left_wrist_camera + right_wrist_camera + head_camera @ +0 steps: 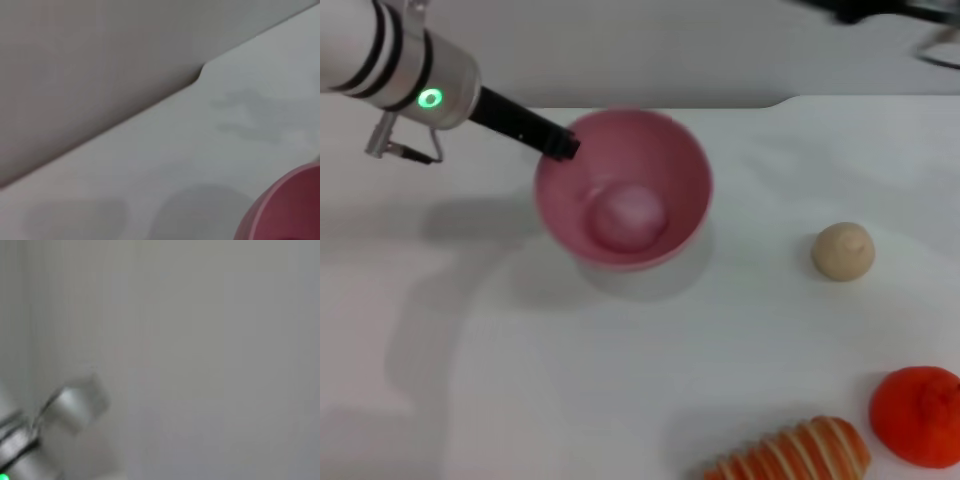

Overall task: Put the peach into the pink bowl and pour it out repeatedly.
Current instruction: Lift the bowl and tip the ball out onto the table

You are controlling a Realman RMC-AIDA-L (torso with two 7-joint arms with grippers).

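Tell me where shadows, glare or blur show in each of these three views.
Head view: soft shadows lie on the table beside and under the pink bowl, which the left gripper holds by its rim; the peach inside looks washed out. Left wrist view: blurred, faint shadows on the table. Right wrist view: fully out of focus.

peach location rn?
Head view: the peach sits inside the pink bowl, centre-left of the table, with the left tool gripping the bowl's rim and the beige ball to its right.
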